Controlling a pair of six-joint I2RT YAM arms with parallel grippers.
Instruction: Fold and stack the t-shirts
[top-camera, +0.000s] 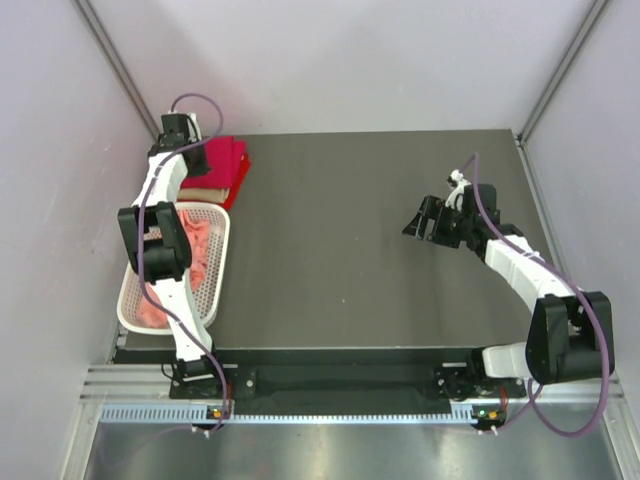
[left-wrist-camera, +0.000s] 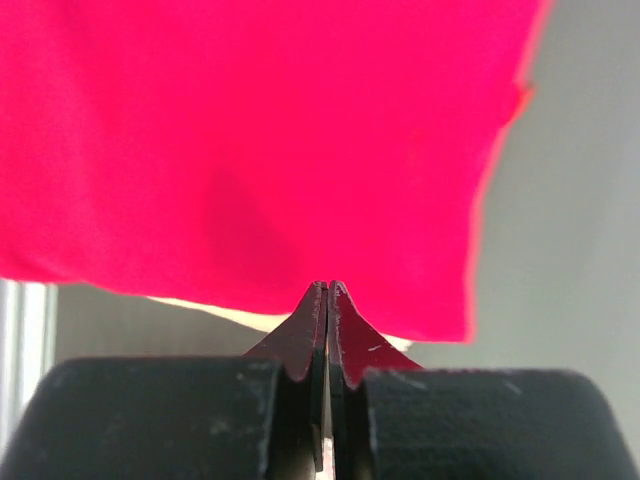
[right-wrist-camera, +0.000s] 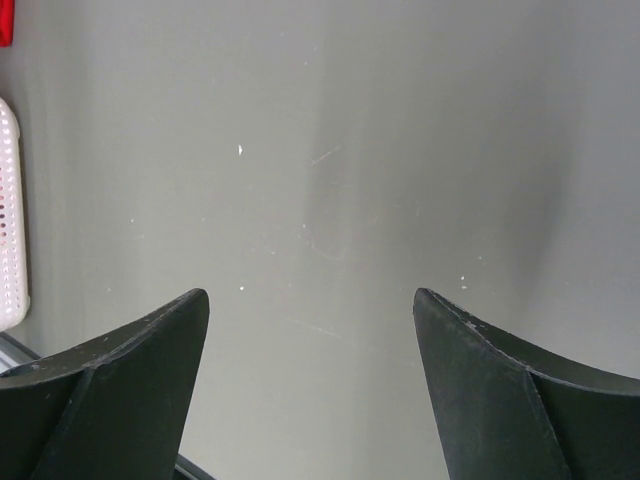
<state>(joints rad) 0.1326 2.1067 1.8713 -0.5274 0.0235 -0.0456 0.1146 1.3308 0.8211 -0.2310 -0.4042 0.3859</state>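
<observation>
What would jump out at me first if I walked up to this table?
The bright crimson t-shirt topping a folded stack at the far left corner of the table, with the left pincer shut right at its edge. Next, the white basket of pink cloth nearer, and the right pincer gaping wide over the dark surface.
</observation>
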